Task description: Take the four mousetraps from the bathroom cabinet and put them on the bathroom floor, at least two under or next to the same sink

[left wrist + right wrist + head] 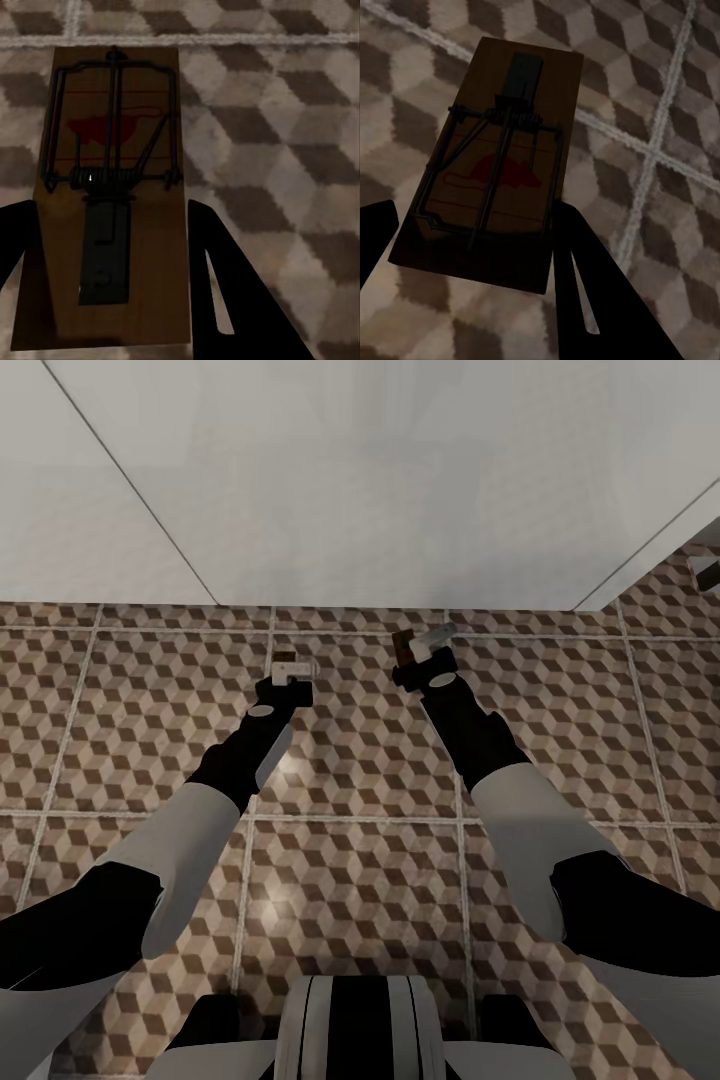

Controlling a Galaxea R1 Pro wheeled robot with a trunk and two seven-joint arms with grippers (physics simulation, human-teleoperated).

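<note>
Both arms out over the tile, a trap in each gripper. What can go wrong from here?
1. The left gripper and right gripper each hold a mousetrap above the bathroom floor; released from here, they may bounce or flip.
2. No sink is in view, so traps dropped here may miss the sink condition.

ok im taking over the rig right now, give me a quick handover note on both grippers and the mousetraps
Left gripper: shut on a mousetrap, held between its fingers above the bathroom floor.
Right gripper: shut on a second mousetrap, also held over the tiles, near the white wall.
Done: two traps are in hand and carried over the cube-pattern floor.
Left: set both traps down on the tiles. The cabinet, the sink and the other two traps are not in these pictures, so check where those stand and that two traps end up under or beside one sink.
</note>
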